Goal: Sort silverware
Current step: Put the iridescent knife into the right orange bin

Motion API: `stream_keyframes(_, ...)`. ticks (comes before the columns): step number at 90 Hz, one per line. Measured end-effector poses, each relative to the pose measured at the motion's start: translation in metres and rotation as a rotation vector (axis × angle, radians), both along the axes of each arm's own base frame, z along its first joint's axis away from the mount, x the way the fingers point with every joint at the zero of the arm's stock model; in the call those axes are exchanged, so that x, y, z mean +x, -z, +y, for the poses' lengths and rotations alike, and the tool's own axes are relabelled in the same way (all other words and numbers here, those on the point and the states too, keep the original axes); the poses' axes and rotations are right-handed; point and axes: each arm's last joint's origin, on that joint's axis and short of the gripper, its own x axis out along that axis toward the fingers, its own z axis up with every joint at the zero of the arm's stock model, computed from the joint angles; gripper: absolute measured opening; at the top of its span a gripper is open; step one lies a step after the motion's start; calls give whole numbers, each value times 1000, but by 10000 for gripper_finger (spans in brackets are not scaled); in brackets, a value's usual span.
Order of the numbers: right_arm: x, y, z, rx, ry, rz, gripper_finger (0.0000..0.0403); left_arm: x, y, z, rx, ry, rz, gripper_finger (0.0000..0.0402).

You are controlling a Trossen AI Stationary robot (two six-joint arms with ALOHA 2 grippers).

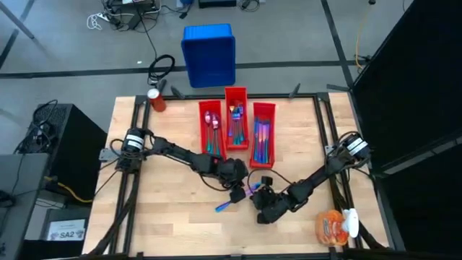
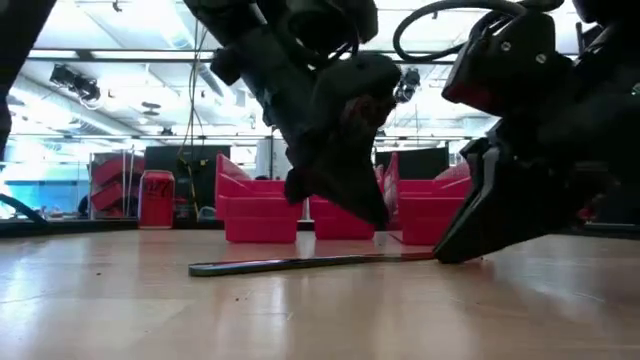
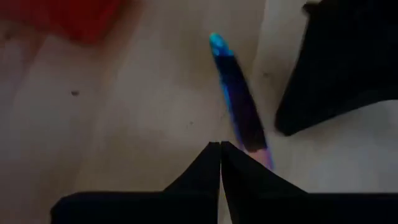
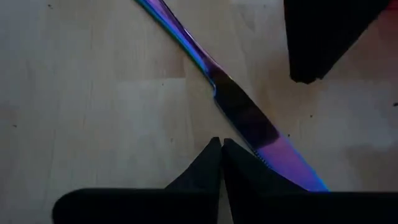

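One piece of silverware, a slim iridescent knife [image 1: 235,198], lies flat on the wooden table near its middle front. Its blue end points near-left and its pink end far-right. My left gripper [image 3: 221,144] is shut and hovers just above the knife's [image 3: 239,102] far-right part. My right gripper [image 4: 222,142] is shut too, with its tips down at the table beside the knife's blade [image 4: 273,155]. More silverware lies in three red bins [image 1: 202,119] farther back. My right gripper's shut fingertips [image 2: 445,250] come down slanting from the table's right and stand at the knife's right end [image 2: 415,258], which lies flat on the wood. Whether they touch the knife or only the table beside it, I cannot tell.
The three red bins stand side by side at the far middle, the middle bin [image 1: 236,92] farthest back. A red can [image 1: 157,100] stands at the far left corner and an orange and white bottle [image 1: 336,225] at the near right. A blue crate [image 1: 209,54] sits beyond the far edge.
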Motion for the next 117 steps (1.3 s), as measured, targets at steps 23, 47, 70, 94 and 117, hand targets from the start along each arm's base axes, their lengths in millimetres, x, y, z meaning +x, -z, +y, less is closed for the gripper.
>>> stream_keyframes(23,0,0,0,-7,-9,1,0,0,-9,-19,51,-9,3,0)
stream_keyframes(47,-2,1,2,-29,-23,2,0,3,-28,-41,200,-6,-27,0)
stream_keyframes(70,-4,0,7,-42,-41,-1,0,1,-6,-45,255,29,79,0)
stream_keyframes(94,-7,-5,17,-61,-72,40,1,4,19,-52,168,94,149,0)
stream_keyframes(117,-7,-5,18,-35,-88,63,0,0,19,-80,44,160,113,0)
